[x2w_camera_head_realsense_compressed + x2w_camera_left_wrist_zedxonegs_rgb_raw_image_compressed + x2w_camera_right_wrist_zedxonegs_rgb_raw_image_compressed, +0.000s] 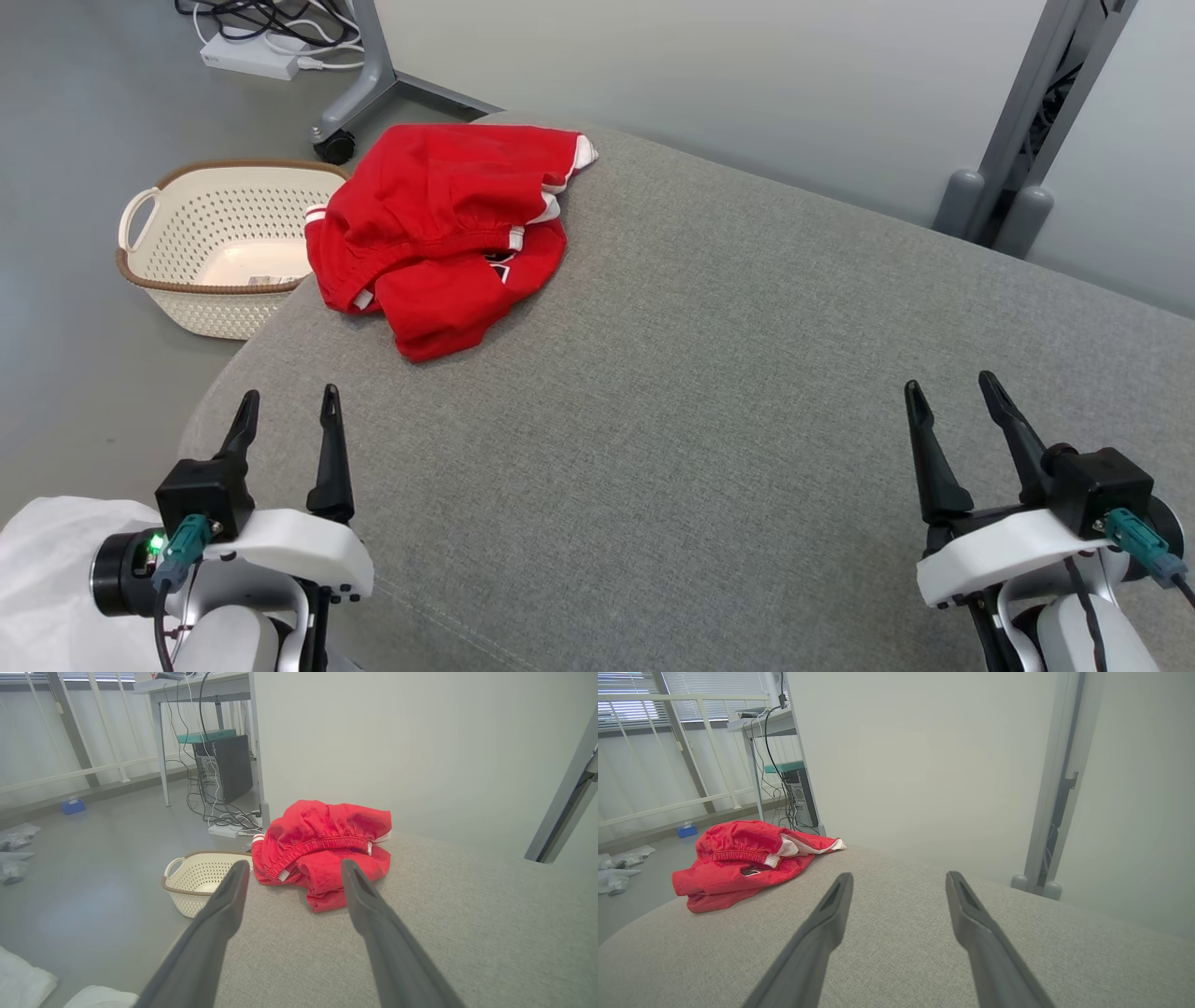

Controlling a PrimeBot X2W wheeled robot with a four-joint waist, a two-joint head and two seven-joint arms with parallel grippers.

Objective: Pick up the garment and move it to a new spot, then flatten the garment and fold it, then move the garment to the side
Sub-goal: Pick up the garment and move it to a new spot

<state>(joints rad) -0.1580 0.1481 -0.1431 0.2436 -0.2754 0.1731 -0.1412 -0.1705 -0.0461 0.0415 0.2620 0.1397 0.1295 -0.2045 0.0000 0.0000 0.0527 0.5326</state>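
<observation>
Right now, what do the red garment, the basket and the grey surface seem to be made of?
Red garment: thin matte cloth, probably synthetic; soft crumples, gathered elastic waistband.
Basket: likely moulded cream plastic; regular punched holes, brown rope-like rim.
Grey surface: woven upholstery fabric, matte; fine heathered weave, padded rounded edge.

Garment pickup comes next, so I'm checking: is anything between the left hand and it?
Nothing visible. Bare grey surface lies between the open left hand and the garment; the basket stands off the edge, on the floor.

High head, low wrists: common garment (439,233)
</observation>
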